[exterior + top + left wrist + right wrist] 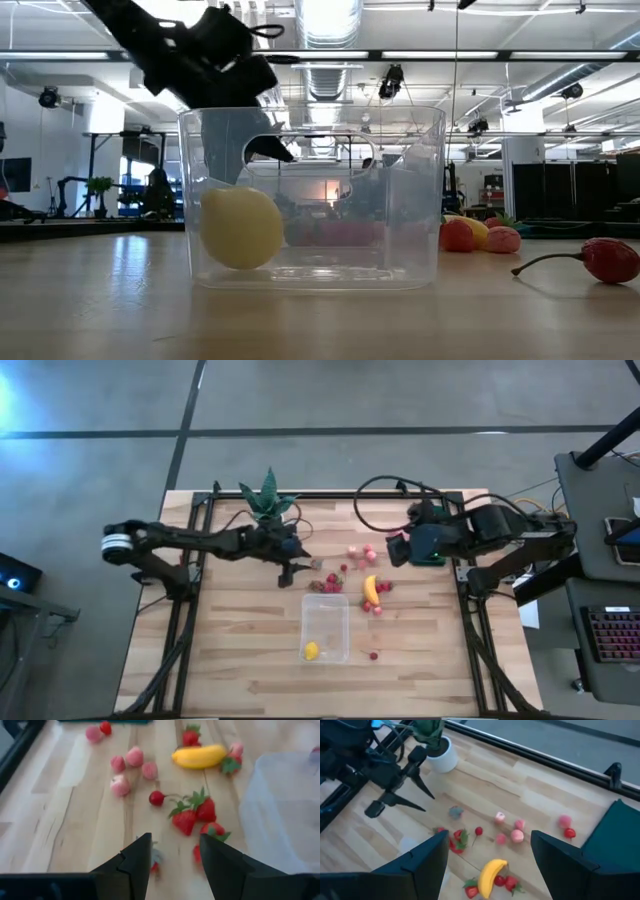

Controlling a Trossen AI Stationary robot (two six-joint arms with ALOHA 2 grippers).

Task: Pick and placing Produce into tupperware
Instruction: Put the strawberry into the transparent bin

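Observation:
The clear tupperware (326, 627) stands near the table's front middle with a yellow lemon (311, 651) resting on its floor. Strawberries (192, 815), a cherry (157, 797), pink pieces (131, 762) and a banana (371, 589) lie loose on the wood beyond it. My left gripper (293, 568) hangs open just left of the strawberries, its fingers (142, 852) slanting down, nothing between them. My right gripper (393, 550) is open and higher up, over the table's far right, looking down on the fruit (490, 877).
A spiky green plant in a white pot (266, 500) stands at the far edge behind my left arm. A flat dark green rectangle (615, 827) lies under my right arm. One red piece with a stem (610, 258) lies right of the tub.

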